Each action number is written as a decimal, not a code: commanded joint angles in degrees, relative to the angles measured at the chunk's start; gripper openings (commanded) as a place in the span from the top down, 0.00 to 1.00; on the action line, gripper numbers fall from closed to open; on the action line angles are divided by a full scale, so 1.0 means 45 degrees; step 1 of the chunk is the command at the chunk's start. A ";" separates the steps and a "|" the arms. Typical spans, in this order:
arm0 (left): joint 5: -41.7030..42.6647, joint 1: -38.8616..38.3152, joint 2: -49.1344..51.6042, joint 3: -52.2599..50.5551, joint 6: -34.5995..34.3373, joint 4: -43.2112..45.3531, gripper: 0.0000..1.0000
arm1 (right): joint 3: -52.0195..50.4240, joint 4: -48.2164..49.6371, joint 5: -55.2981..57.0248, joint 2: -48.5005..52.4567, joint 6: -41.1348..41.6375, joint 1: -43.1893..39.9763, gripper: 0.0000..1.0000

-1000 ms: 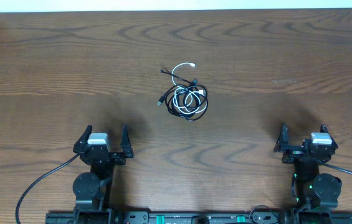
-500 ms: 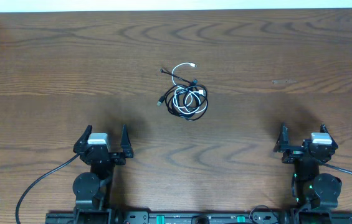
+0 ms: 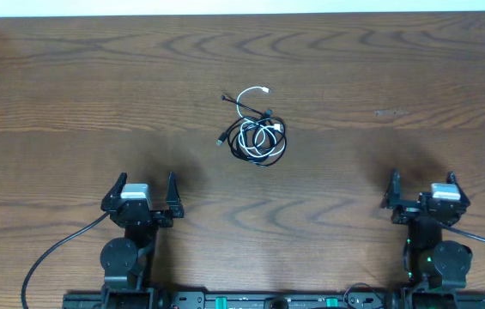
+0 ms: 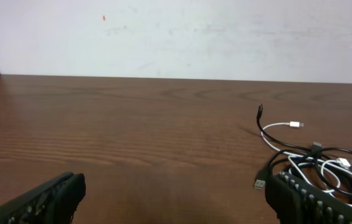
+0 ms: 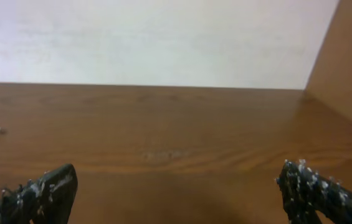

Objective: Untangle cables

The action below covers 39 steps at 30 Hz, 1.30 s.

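— Overhead, just above centre of frame: cables (image 3: 255, 129) heaped in one tangle on the table (image 3: 397, 69), white cord (image 3: 251, 90) looping out toward the top. Anything different?
— Hardly. Slight drift of the right gripper (image 3: 423, 180) toward the lower right corner; left gripper (image 3: 146, 178) parked at lower left as before. Both spread wide, holding nothing, well apart from the cables.
— Meaning?
— Likely nothing started; all the reaching and separating yet to do.
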 commanded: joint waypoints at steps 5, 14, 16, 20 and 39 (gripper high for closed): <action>-0.0257 -0.0049 -0.0078 -0.0233 0.0219 -0.0384 0.02 | -0.0019 0.0986 0.0121 -0.0063 -0.0058 0.0073 0.01; -0.0253 -0.0049 -0.0078 -0.0233 0.0214 -0.0408 0.02 | -0.0019 0.4915 -0.3502 -0.0063 0.1695 0.0097 0.01; -0.0253 -0.0049 -0.0078 -0.0233 0.0214 -0.0408 0.02 | -0.0019 0.6275 -0.3347 -0.0063 0.1700 0.0097 0.01; -0.0253 -0.0049 -0.0078 -0.0233 0.0214 -0.0403 0.02 | 0.0019 1.0185 -0.2161 -0.0049 0.1700 0.0097 0.01; 0.0821 -0.0044 -0.0073 -0.0015 0.1919 0.3021 0.02 | 1.3857 -0.2283 -0.6567 0.9369 -0.1923 0.0102 0.01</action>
